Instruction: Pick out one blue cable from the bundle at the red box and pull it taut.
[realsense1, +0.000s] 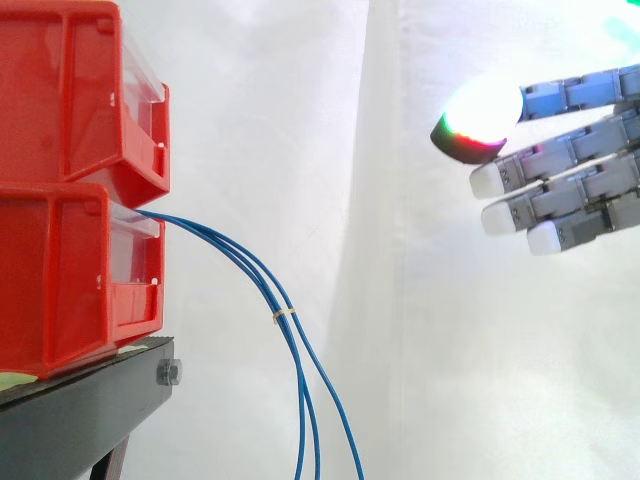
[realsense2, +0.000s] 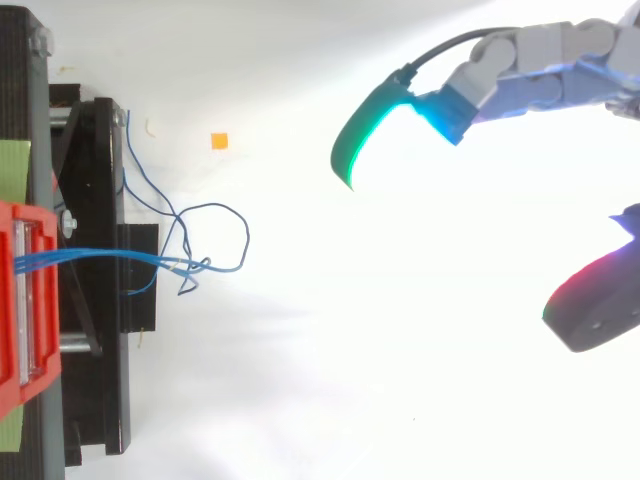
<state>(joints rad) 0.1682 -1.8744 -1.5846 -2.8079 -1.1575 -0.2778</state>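
Note:
Several thin blue cables (realsense1: 262, 282) leave the front of the lower red bin (realsense1: 70, 275) and droop down in a bundle tied with a small pale band. From above, the blue cables (realsense2: 110, 260) run right from the red bin (realsense2: 22, 300) and end in loose loops on the floor. My hand (realsense1: 575, 165) hangs well to the right of the cables, above their height, with straight fingers pointing left and nothing between them. In the top view the hand (realsense2: 520, 75) has fingers and thumb spread wide apart, far from the bundle.
A second red bin (realsense1: 75, 95) is stacked on the lower one, both on a black stand (realsense1: 90, 410). A white curtain hangs behind. A small orange square (realsense2: 219, 141) lies on the floor beyond the cable loops.

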